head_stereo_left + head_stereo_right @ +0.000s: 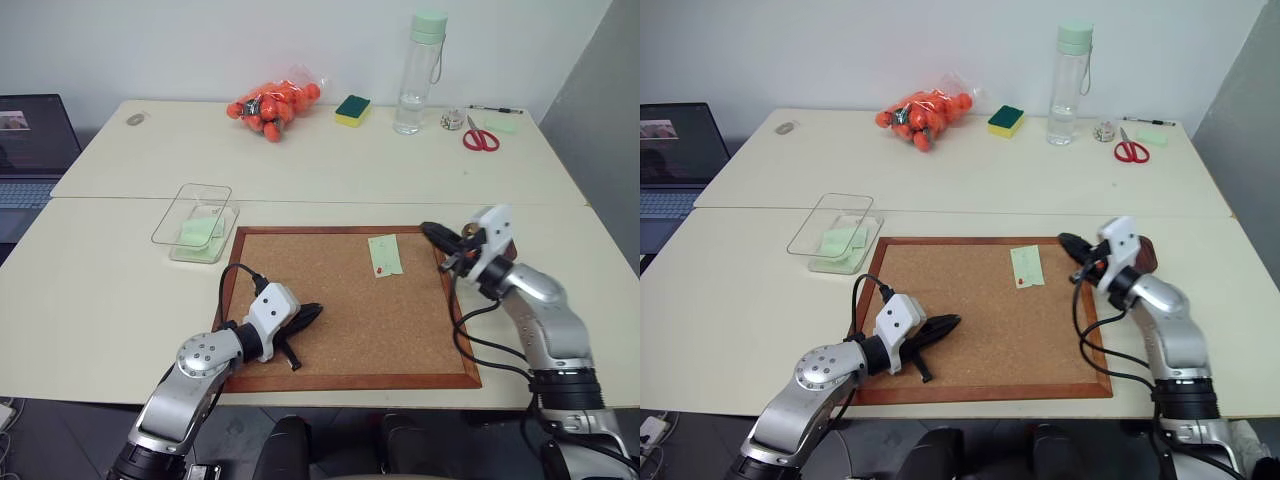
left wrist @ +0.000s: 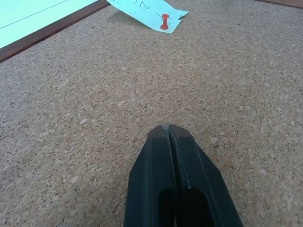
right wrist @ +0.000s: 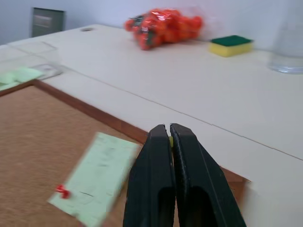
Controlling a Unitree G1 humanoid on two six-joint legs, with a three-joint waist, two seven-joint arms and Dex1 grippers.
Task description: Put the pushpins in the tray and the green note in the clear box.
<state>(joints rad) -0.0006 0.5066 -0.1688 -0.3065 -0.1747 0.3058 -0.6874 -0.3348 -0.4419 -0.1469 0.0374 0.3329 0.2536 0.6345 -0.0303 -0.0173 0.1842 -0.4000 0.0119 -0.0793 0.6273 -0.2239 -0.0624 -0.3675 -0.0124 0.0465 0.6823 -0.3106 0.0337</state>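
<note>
On the cork board, the green note lies held by a red pushpin. Right hand, fingers pressed together, pinches something small and green-yellow, likely a pulled pin, beside the tray. Left hand rests closed, empty.

Even, bright light is falling on the table; shadows are lying soft. Motion blur is smearing the green note in the right wrist view.

Only faint handwritten marks show on the green note, too small to read.
</note>
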